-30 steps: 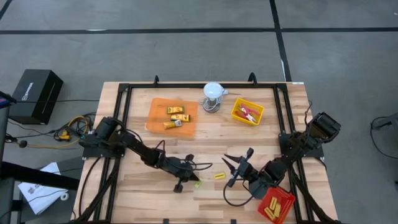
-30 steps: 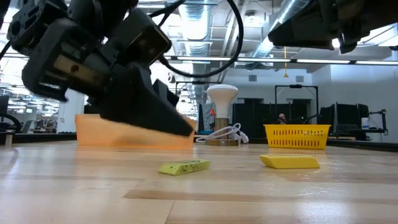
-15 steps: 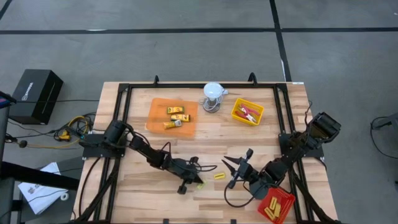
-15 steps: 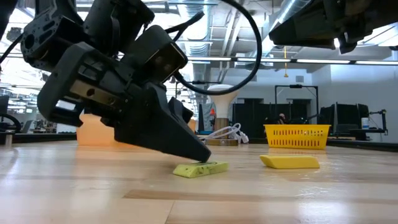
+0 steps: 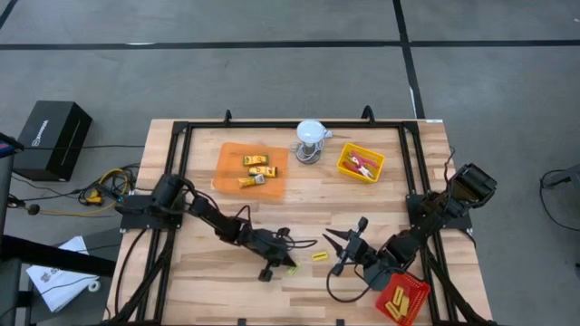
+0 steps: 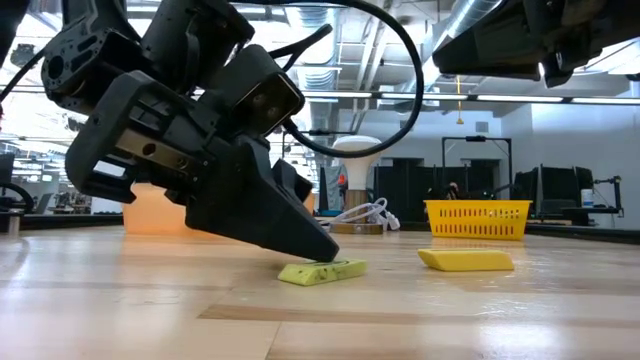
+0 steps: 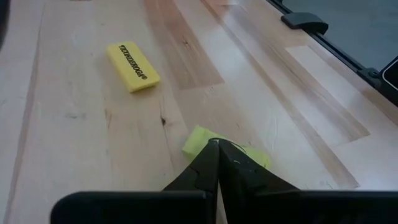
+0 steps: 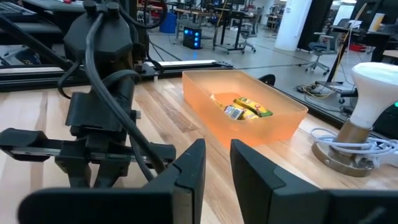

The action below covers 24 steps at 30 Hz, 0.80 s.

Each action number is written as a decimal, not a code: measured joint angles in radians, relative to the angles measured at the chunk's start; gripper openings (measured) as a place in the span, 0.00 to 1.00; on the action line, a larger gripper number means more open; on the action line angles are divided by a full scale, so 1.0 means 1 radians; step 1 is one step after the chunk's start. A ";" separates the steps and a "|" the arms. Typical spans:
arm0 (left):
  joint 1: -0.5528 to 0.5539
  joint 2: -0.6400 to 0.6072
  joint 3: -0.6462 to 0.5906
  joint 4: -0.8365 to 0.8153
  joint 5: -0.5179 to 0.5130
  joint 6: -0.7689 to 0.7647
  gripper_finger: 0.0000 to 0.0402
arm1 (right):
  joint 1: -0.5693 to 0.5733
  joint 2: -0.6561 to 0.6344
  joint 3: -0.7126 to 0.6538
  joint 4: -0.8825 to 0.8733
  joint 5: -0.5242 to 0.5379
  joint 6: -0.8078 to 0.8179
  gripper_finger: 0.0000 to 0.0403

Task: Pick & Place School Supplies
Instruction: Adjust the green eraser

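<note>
A small yellow-green packet (image 5: 291, 268) lies on the wooden table near its front edge; it also shows in the low view (image 6: 330, 272) and the left wrist view (image 7: 198, 140). My left gripper (image 5: 285, 263) is shut, slanting down, with its tips on this packet. A yellow block (image 5: 319, 256) lies flat just right of it, apart from both grippers. My right gripper (image 5: 345, 243) is open and empty, right of the block. Its open fingers show in the right wrist view (image 8: 216, 165). My left gripper presses its shut fingertips (image 7: 216, 148) down on the top of the yellow-green packet (image 6: 322, 266), near its middle. The fingers slant down from the table's left. The packet lies on the table under the tips.
An orange tray (image 5: 231, 158) with yellow packets stands at the back left. A white domed lamp (image 5: 311, 133) and a yellow basket (image 5: 345, 163) with red-handled tools stand at the back. A red tray (image 5: 406, 306) sits at the front right corner.
My left gripper has gone down and toward the table's right edge onto the yellow-green packet. The packet has slid a little to the right. In the last half second my left gripper has moved only a little.
</note>
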 joint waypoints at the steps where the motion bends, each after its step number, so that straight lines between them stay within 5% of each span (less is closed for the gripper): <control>1: 0.003 -0.001 0.001 -0.021 0.004 0.000 0.01 | 0.000 0.000 0.000 0.000 0.000 0.000 0.17; 24: 0.031 0.000 -0.070 -0.006 0.013 -0.005 0.01 | 0.005 0.000 0.000 -0.012 -0.030 0.000 0.17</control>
